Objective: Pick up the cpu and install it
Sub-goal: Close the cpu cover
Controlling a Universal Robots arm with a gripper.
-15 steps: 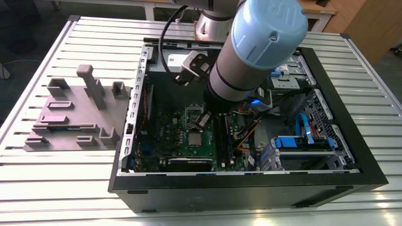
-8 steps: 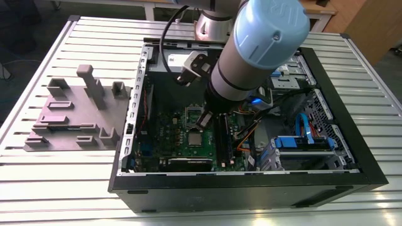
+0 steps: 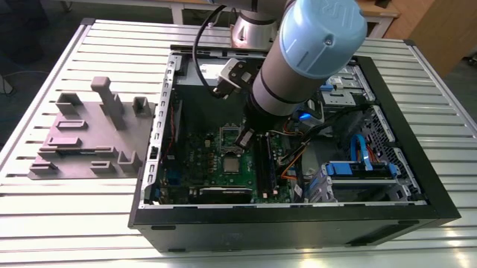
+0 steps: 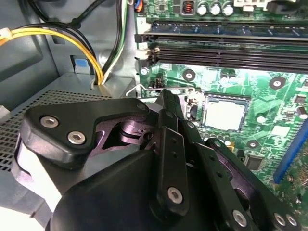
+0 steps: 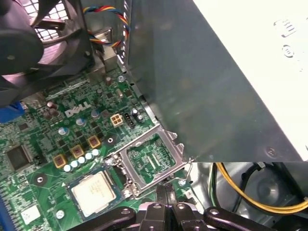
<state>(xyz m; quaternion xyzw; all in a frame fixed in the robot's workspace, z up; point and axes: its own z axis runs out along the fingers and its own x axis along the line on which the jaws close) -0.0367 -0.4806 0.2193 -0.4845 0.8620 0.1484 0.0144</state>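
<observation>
A: How much room is left around the gripper (image 5: 166, 204)?

B: Little. It is lowered inside the open computer case (image 3: 186, 223), hemmed by the case walls, with the grey power supply box (image 5: 226, 82) just beside it and the memory slots (image 4: 226, 41) on the gripper's side of the socket.

A: What can be counted?

B: One cpu (image 5: 94, 192) is seen – a silver square seated flat in its socket on the green motherboard (image 5: 43, 139). One load frame (image 5: 151, 161) is seen raised open, next to the chip. One grey fixture block (image 3: 93, 137) lies on the slatted table (image 3: 67, 223), well apart at the exterior view's left.

A: And the arm's pose?

B: The arm (image 3: 298, 61) is angled down into the case from the back of the exterior view. The fingers (image 5: 161, 195) are pressed together, nothing between them, just beside the edge of the open frame; the cpu is not touched – it lies near the fingertips.
</observation>
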